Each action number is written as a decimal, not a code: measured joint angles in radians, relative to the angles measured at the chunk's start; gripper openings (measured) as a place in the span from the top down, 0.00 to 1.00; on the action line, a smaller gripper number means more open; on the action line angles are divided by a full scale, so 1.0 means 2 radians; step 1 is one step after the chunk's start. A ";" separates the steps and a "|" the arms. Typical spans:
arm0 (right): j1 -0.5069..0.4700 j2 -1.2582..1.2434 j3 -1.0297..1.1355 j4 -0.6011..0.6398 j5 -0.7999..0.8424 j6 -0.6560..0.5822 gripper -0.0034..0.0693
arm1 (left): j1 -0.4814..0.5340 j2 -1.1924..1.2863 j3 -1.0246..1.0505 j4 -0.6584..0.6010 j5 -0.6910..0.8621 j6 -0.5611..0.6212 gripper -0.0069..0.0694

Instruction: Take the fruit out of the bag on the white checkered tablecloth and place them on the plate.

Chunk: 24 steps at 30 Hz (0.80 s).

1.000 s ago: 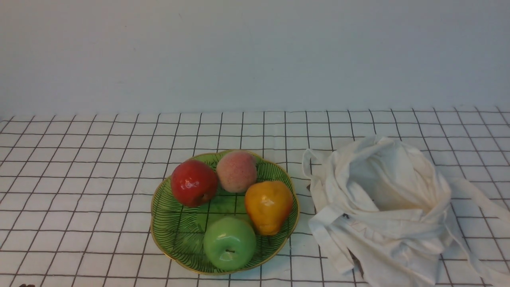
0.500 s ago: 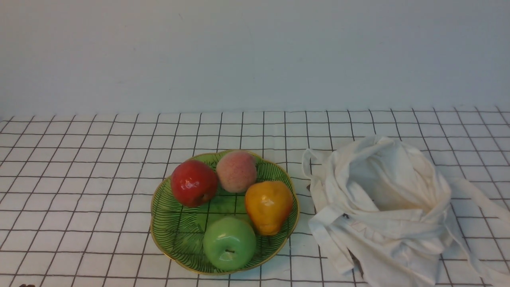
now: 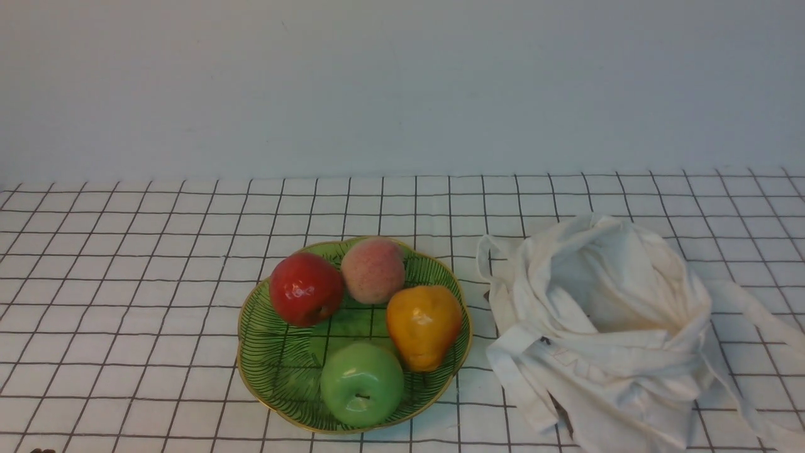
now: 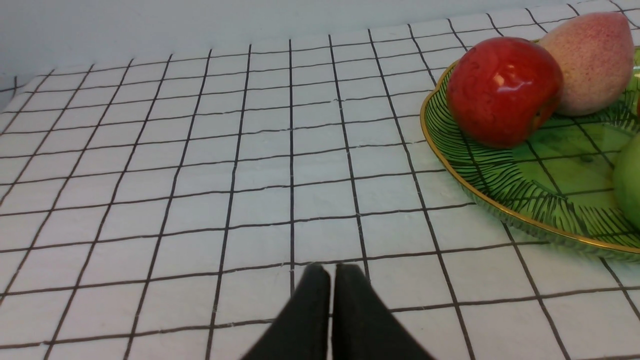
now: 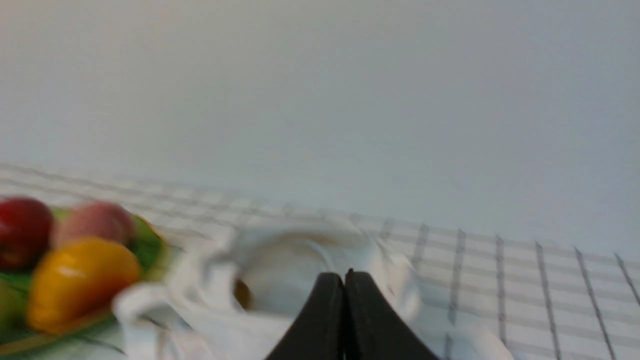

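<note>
1. Front: we see the glossy green apple point(image 3: 362, 384) on the scalloped green plate point(image 3: 295, 371), the limp cloth bag point(image 3: 604, 352) on gridded cloth point(image 3: 126, 302), pale wall behind.
2. Left wrist: our left fingers point(image 4: 332, 272) are closed (dark, tapered), the plate near them.
3. Right wrist: our right fingers point(image 5: 347, 277) are closed, before the bag.

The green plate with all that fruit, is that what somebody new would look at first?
Probably yes: the shiny red apple glows on the left of the green plate, near the yellow-orange pear on its right. Next might come the crumpled white bag, right of the plate.
</note>
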 joint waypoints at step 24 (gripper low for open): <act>-0.073 0.001 0.039 -0.005 0.029 0.013 0.97 | 0.000 0.000 0.000 0.000 0.000 0.000 0.92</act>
